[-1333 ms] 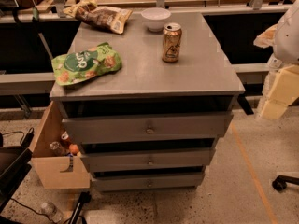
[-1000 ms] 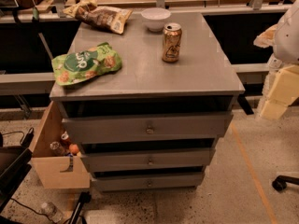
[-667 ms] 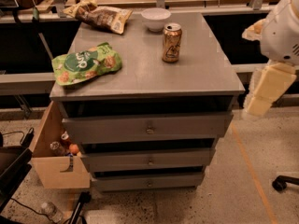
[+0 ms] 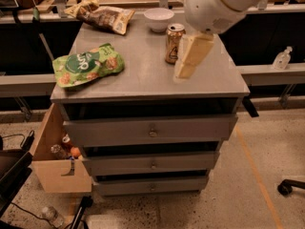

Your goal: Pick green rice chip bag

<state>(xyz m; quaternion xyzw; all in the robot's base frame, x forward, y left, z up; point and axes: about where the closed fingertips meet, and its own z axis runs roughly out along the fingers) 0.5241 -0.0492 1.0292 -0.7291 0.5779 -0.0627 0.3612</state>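
Observation:
The green rice chip bag (image 4: pixel 87 64) lies flat on the left part of the grey cabinet top (image 4: pixel 143 78). It is bright green with a darker round logo and chip pictures. My gripper (image 4: pixel 192 56) is cream-coloured and hangs from the white arm (image 4: pixel 217 4) above the right part of the top. It is just right of a can and well to the right of the bag, not touching it. Nothing shows in the gripper.
A brown-gold can (image 4: pixel 174 43) stands mid-right on the top, with a white bowl (image 4: pixel 158 19) behind it. A brown and tan snack bag (image 4: pixel 102 16) lies at the back left. An open wooden box (image 4: pixel 57 163) stands on the floor left of the drawers. A bottle (image 4: pixel 282 58) stands on the right ledge.
The arm and gripper have swung in from the right edge of the view to above the cabinet top beside the can. The bag, can and bowl have not moved.

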